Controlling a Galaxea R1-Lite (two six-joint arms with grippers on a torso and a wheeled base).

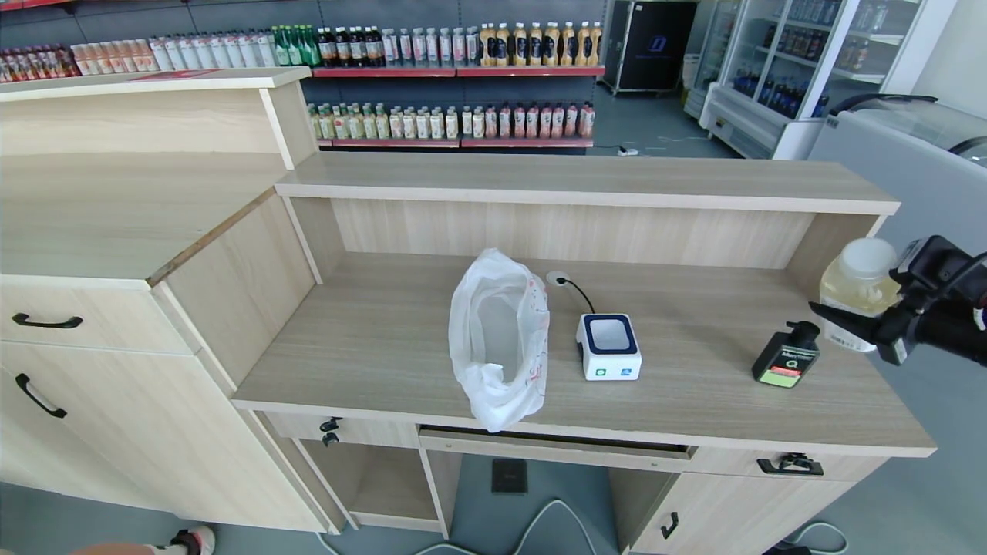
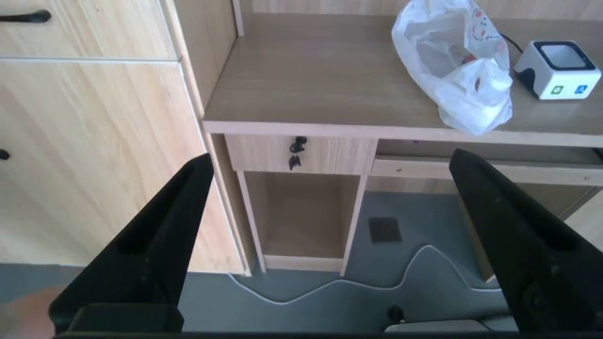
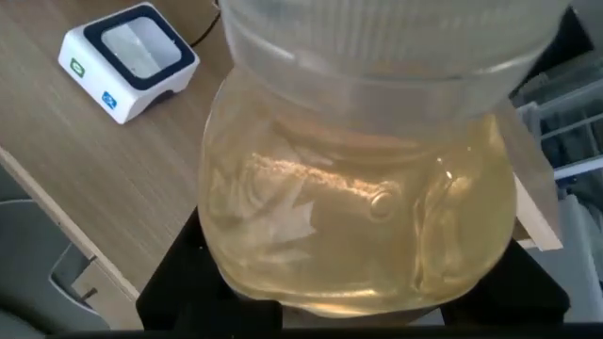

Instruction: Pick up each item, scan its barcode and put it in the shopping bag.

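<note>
Jar (image 1: 852, 285) of pale liquid, embossed and pinched in the right gripper (image 1: 867, 327) at far right of frame, may slip onto the pump bottle (image 1: 786, 356) beside it; left gripper (image 2: 330, 165) gapes empty.

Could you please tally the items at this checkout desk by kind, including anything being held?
Bottles: 2 (black pump bottle, yellowish bottle held aloft)
Shopping bag: 1
Scanner: 1
Total: 4
</note>
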